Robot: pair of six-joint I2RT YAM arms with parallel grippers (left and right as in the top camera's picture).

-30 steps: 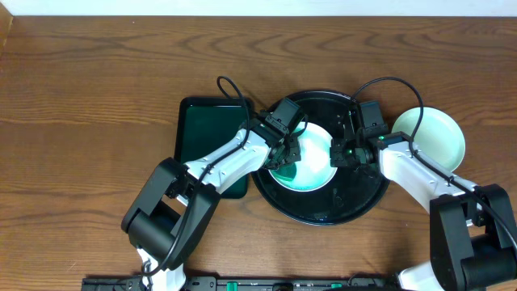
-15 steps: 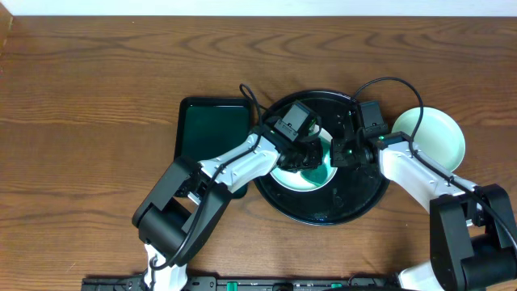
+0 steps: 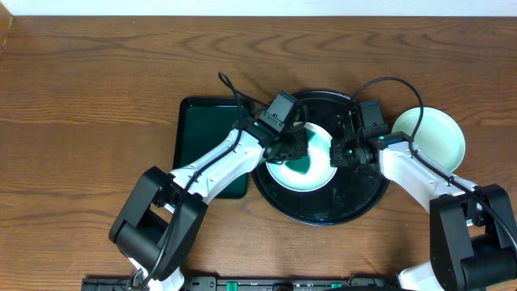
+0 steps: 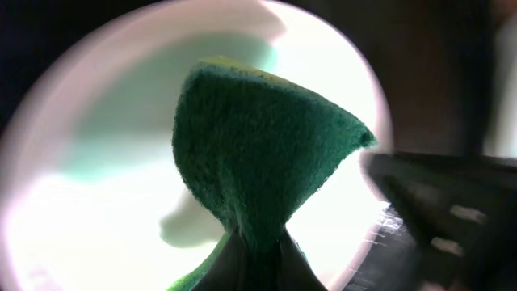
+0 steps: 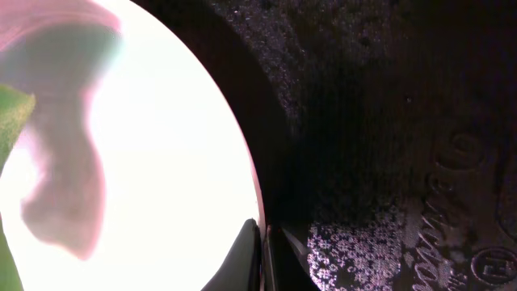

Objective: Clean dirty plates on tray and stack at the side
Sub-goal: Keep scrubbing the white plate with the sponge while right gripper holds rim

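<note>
Plates first: centre plate (image 3: 317, 176) sits in the middle of the black tray (image 3: 355, 200). A second plate (image 3: 432, 139) lies on the table (image 3: 81, 81) just off the tray's right rim, not touching it. Third plate, can't see one.

Treat the plates as stiff, light, glossy and probably slippery, and breakable if dropped. That's a judgement; nothing here shows weight. Take hold at the rim, not the flat face, since the shallow lip is the only part your jaws can get around.

Left gripper (image 3: 296, 152) is over the tray's middle, jaws clamped tight on a green sponge (image 4: 258, 153). The sponge is soft and fans out past the pinch. It's on or just above the centre plate's face; can't tell if it touches.

Right gripper (image 5: 264, 242) is right of the tray's middle, jaws closed almost together at the centre plate's right rim, where the plate meets the tray floor. Reads as a thin pinch on the rim to steady the plate for your wipe, but the wrist view is too blown out to be certain.

Dark green tray (image 3: 202, 137) is just beside the black tray's left rim.
</note>
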